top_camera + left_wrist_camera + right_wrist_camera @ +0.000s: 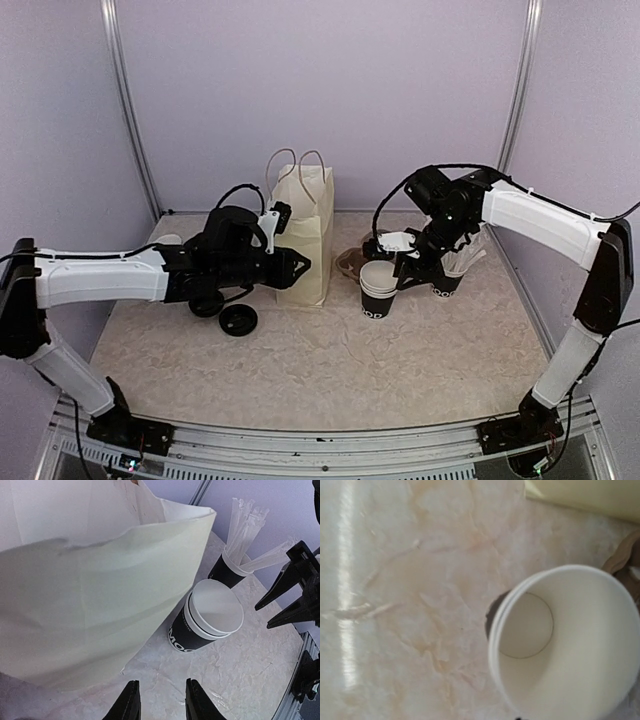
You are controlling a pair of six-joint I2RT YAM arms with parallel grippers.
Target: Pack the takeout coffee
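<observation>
The marbled, creased-looking table [320, 390] fills the lower half of the top view. At its centre stands a cream paper bag [305, 235], thin and soft-walled, with its mouth open. The left gripper [161, 700] is well above the table, in front of the bag's middle, jaws moderately parted and holding nothing. The right gripper [262, 617], at the right edge of the left wrist view, also looks spread and empty. The coffee cups [210, 617] stand just right of the bag, mid-frame, apparently nested one inside the other, unlidded, with matte white insides showing. They look light, smooth-walled and easily crushed, so I would pinch gently at the stiffer rolled rim. A round black lid [238, 320] lies flat at the bag's lower left
</observation>
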